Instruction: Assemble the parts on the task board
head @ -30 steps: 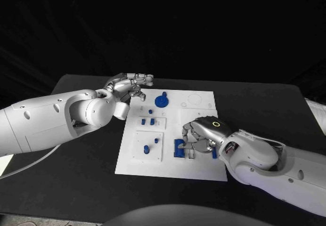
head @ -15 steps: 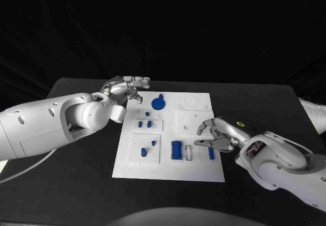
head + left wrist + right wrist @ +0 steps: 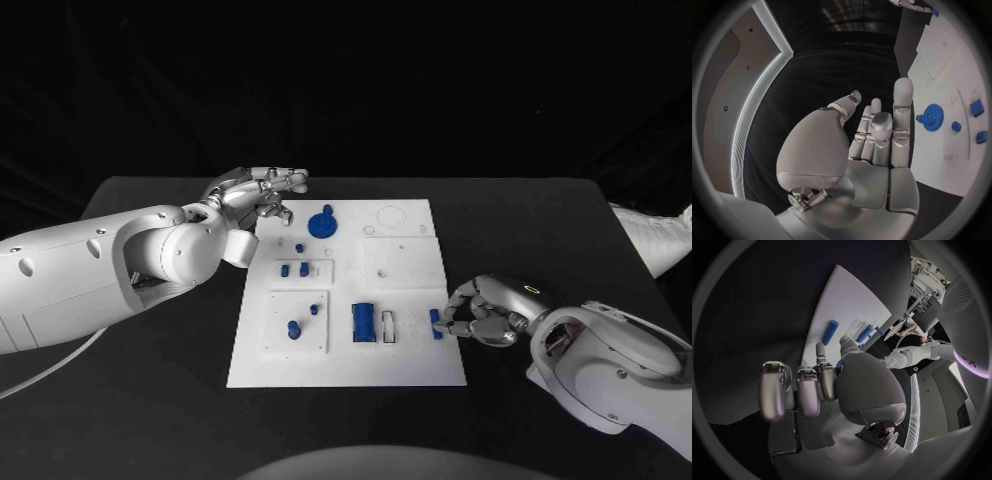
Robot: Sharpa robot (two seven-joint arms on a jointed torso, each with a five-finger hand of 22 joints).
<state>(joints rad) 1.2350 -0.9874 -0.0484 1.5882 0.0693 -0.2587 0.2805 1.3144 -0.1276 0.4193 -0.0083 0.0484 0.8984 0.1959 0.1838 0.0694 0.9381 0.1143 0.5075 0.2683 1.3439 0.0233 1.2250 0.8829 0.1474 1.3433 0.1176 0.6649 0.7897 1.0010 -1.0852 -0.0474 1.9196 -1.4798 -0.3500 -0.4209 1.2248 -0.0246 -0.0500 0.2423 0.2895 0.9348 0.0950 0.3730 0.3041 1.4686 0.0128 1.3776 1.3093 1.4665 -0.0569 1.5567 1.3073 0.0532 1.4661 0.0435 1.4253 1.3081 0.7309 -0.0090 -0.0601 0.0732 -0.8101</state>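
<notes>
Parts (image 3: 364,322) lie on task board (image 3: 411,365)

A robotics lab: a black table (image 3: 548,220) carries a white task board (image 3: 411,365) against black drapes, between two white robot arms.

White arms (image 3: 101,270), silver robot hand (image 3: 483,310)

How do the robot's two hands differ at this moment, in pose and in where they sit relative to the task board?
The left hand hovers off the task board's far left corner, fingers apart, holding nothing; the right hand sits at the board's near right edge, fingers curled in by a small blue part. Whether it grips that part is unclear. Both are silver, on white arms.
</notes>
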